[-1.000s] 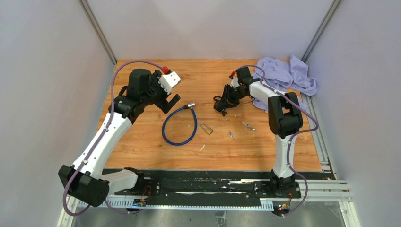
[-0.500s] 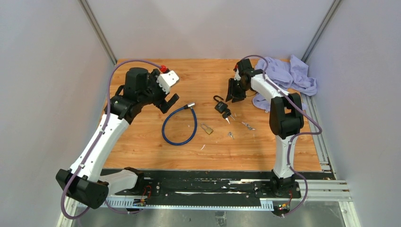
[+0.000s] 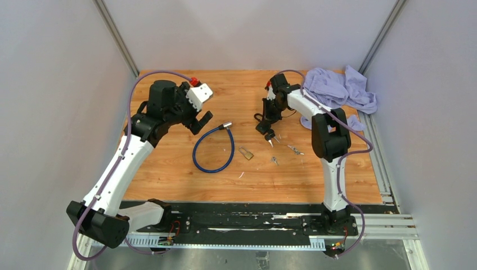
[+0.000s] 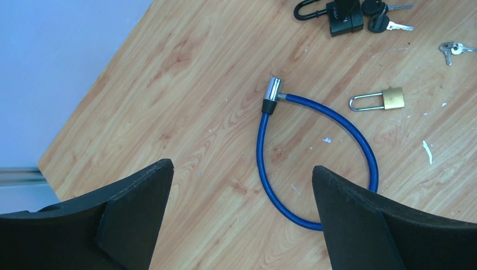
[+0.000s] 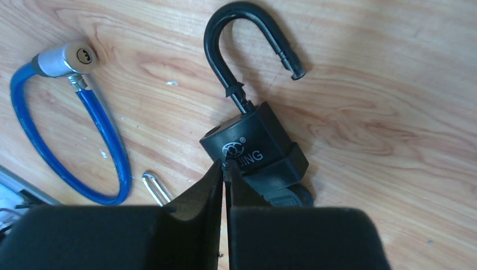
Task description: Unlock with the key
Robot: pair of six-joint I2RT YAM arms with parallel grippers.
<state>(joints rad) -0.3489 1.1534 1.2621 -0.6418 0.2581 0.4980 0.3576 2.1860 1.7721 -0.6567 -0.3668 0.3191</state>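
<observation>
top: black steel padlock (image 3: 263,126) on wooden table (image 3: 169,169), just beside right gripper (image 3: 268,114) | left wrist: left gripper (image 4: 241,169) spread wide, empty, above blue cable lock (image 4: 260,147) | right wrist: right gripper closed, empty, tips touching padlock body; shackle (image 5: 209,50) sprung free, so unlocking looks done

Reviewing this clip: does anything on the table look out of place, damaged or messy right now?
The black padlock lies with its shackle swung open, the free end out of the body. A crumpled cloth sits at the far right corner, and white flecks litter the table. Nothing looks broken.
</observation>
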